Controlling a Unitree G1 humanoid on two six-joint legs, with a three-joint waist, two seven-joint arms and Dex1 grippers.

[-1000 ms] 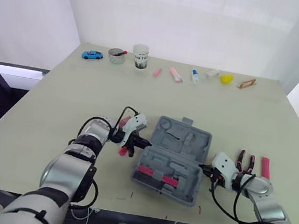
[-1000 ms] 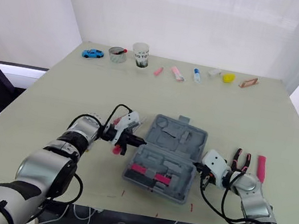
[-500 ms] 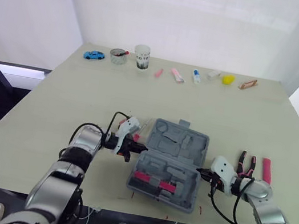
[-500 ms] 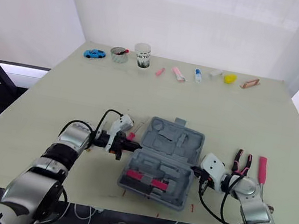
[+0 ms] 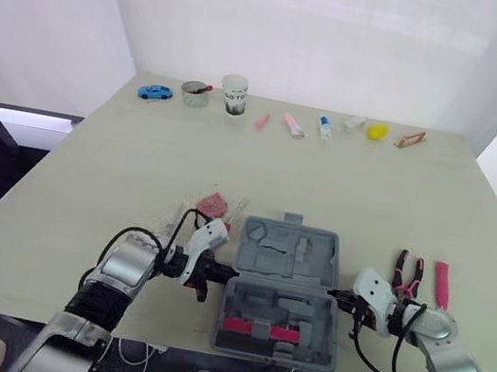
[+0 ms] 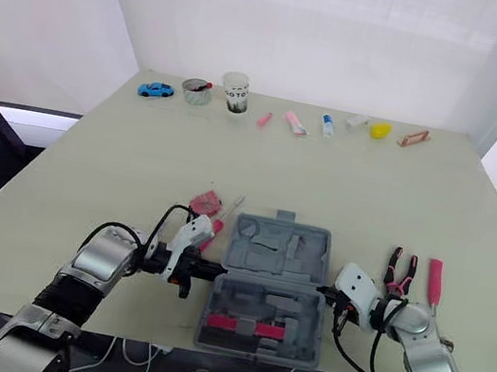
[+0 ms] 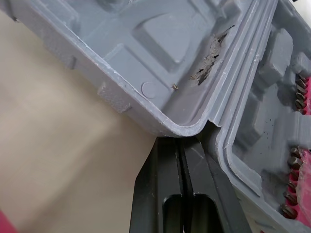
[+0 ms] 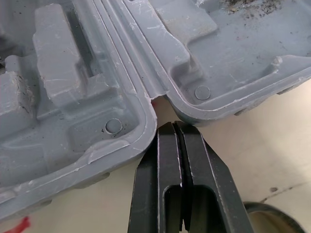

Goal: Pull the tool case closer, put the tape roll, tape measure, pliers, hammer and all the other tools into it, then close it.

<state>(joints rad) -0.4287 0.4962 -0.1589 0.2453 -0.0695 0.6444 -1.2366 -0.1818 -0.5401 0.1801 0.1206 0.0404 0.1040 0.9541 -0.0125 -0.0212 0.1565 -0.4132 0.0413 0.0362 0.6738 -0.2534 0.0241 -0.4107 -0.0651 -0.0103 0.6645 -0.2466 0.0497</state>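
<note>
Your L gripper: both black fingers are pressed flat together w/ nothing btw them. The tips are tucked under the rounded corner of the tool case, where lid and base meet. R gripper: same, fingers together w/ only a hairline seam, tips at the hinge notch on the opposite side. So the case sits btw your two grippers, one at each end of the hinge line. It lies open and flat by the near edge of the table, lid toward the far side, base toward you.

The case is grey moulded plastic, matte and scuffed. It has a double-ridged rim, rounded corners, shaped recesses and raised blocks inside, plus small round marks near the corners. There are dark grime specks on the lid's inner face. The base carries a pink strip w/ a row of dark metal bits.

Further out, the pliers, black-and-red grips, lie on the table just beyond the R gripper. A pink-handled tool lies beside them. A flat pink item and a thin pale rod lie near the lid's far L corner, outside the case; can't tell what either is.

Along the far edge, well apart from the case, there's a row incl. a blue toy car, a metal tin, a paper cup and a yellow item. The tabletop is smooth, pale cream.
</note>
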